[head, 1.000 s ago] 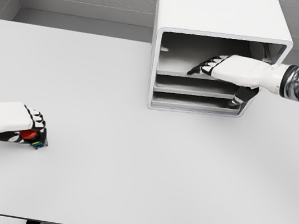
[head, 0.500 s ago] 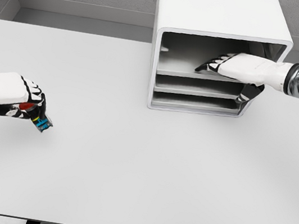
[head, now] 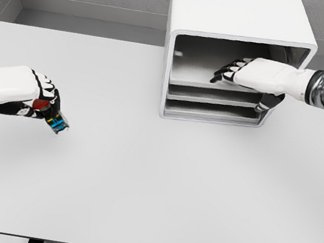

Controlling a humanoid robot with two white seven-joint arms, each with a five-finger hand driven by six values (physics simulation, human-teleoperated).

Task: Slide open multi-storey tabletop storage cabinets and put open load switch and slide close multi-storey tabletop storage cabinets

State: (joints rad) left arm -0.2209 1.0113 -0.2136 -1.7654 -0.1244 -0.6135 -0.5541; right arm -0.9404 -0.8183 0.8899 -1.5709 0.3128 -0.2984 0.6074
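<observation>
The load switch, pinched in the curled fingers of the left hand and jutting past its fingertips, could slip free over the table before reaching the cabinet, where the right hand rests spread inside the top compartment, blocking it.

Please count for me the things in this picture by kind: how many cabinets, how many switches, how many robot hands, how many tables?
Storage cabinet: 1
Load switch, held in the left hand: 1
Robot hands: 2, left hand and right hand at the cabinet's top level
Table: 1
Total: 5
</observation>
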